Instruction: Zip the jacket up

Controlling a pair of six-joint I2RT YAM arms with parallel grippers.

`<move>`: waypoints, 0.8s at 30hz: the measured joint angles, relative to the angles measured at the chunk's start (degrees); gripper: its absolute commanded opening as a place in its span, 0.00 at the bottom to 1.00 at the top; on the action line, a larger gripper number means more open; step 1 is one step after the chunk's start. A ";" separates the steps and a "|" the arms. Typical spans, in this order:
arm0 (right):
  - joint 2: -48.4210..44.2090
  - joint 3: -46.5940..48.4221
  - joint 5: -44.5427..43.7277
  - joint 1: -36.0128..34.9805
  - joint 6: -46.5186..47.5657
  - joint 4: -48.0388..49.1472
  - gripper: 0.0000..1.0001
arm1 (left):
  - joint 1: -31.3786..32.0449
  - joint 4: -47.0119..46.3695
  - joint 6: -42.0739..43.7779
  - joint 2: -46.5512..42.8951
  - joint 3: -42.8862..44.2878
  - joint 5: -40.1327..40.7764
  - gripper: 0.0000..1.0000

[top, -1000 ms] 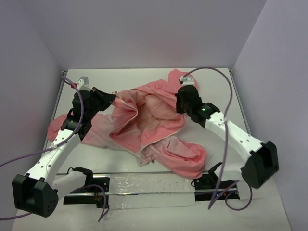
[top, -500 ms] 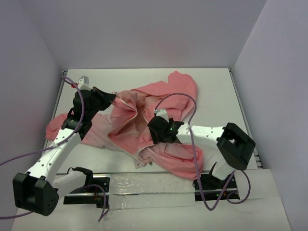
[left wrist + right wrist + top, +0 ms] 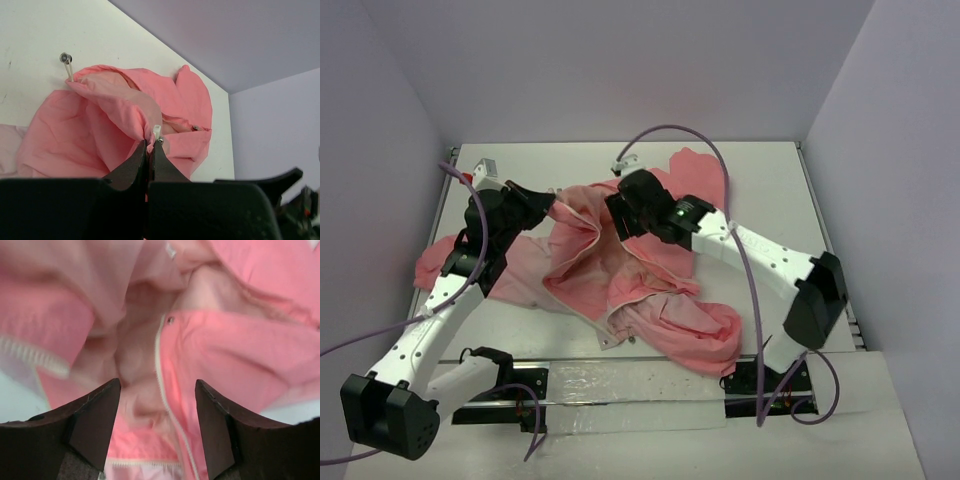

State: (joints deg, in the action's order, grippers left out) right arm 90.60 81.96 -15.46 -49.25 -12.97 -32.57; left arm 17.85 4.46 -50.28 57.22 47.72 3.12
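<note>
The jacket [image 3: 650, 285] lies open and crumpled across the middle of the white worktop [image 3: 770, 180], with its paler lining turned up and one sleeve [image 3: 440, 262] trailing out beside my left arm. My left tool [image 3: 151, 144] is pressed together on a fold of the front edge on the garment's left side. A small white piece of zipper end shows just above its fingertips, and the cloth runs away from the pinch in a soft ridge. My right tool [image 3: 157, 390] hangs spread over the open front with nothing between its fingers. Directly below it, the light zipper [image 3: 161, 365] runs along one pink edge, with a small metal stud [image 3: 171, 319] near its upper end. The fabric looks thin, light and limp, and I judge it will sag, bunch and slide rather than keep a shape, so a hold on loose cloth would only drag folds. The zipper edge appears to be the firmest line, and the better hold for the right tool seems to be there, close to the teeth. I cannot make out the slider in any view.
</note>
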 measured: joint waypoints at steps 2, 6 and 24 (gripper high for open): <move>5.16 5.30 0.68 1.23 0.96 0.29 0.67 | -0.02 0.11 0.00 -0.35 0.00 0.24 0.00; 15.47 11.12 1.19 4.12 1.99 0.07 0.61 | -0.13 0.53 -0.02 -0.38 0.00 0.74 0.00; 29.48 15.55 8.14 8.43 1.49 2.79 0.59 | -0.70 0.55 0.31 0.23 -0.02 1.59 0.00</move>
State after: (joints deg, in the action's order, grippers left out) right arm 120.08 97.51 -7.32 -40.82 -11.49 -29.78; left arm 17.15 5.01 -49.98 57.45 47.70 4.71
